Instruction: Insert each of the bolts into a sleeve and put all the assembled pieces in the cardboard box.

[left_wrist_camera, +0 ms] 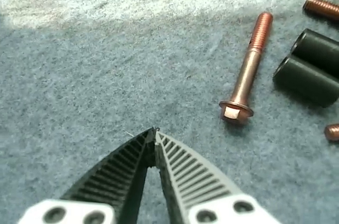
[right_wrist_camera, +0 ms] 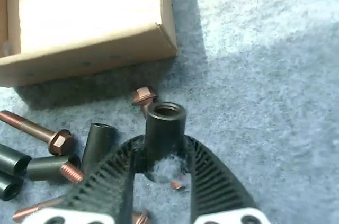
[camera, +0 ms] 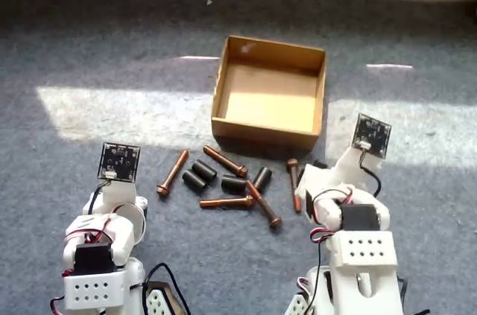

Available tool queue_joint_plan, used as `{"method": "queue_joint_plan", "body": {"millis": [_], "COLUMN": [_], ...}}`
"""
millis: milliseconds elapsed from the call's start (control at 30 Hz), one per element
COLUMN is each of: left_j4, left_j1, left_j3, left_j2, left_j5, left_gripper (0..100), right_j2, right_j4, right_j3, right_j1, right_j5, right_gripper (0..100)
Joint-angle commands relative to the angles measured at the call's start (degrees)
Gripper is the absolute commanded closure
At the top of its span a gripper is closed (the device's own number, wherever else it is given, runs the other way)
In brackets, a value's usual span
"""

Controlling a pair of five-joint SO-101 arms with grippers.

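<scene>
The sleeve (right_wrist_camera: pixel 165 123) in the right claw (right_wrist_camera: pixel 161 147) hides most of the shaft of a bolt (right_wrist_camera: pixel 143 97).

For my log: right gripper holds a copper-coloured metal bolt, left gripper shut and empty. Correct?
No: the right wrist view shows the right gripper holding a black cylindrical sleeve, not a bolt. The left gripper is shut and empty.

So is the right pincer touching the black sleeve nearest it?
Touching. Right wrist view: the right pincer grips the black sleeve on both sides.
</scene>
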Motion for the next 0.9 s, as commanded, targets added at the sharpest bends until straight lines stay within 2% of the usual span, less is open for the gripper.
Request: {"method": "queue_joint_plan", "body": {"millis": [0,200,300,500,733,867], "left_j4": [-0.1,-3.2,-3.2,4.8,8.8,13.4], "left_j1": [-0.2,0.3,3.8,10.9,13.0,18.2], "left_j3": [-3.0,-9.0,-13.2,-21.0,-28.3,-35.2], "left_j2": [-0.6,-0.6,0.0,0.2,0.4,7.6], "left_j5": [-1.0,-10.5,-12.1,-16.4,-17.5,-19.9], "left_gripper": [99,99,99,99,99,99], "right_j2": [-5.9,-16.8,-22.3,-32.8,-42.4,-43.7], "right_j4": [-3.3,-3.3,-3.3,-3.3,-3.3,-3.4], "right_j3": [1.6,6.5,8.8,13.5,16.8,17.4], "right_j1": [1.7,1.8,1.8,1.9,4.8,6.7], "right_j5": [0.7,0.7,0.7,0.7,0.7,0.4], "right_gripper": [99.3,99.3,99.3,99.3,99.3,99.3]}}
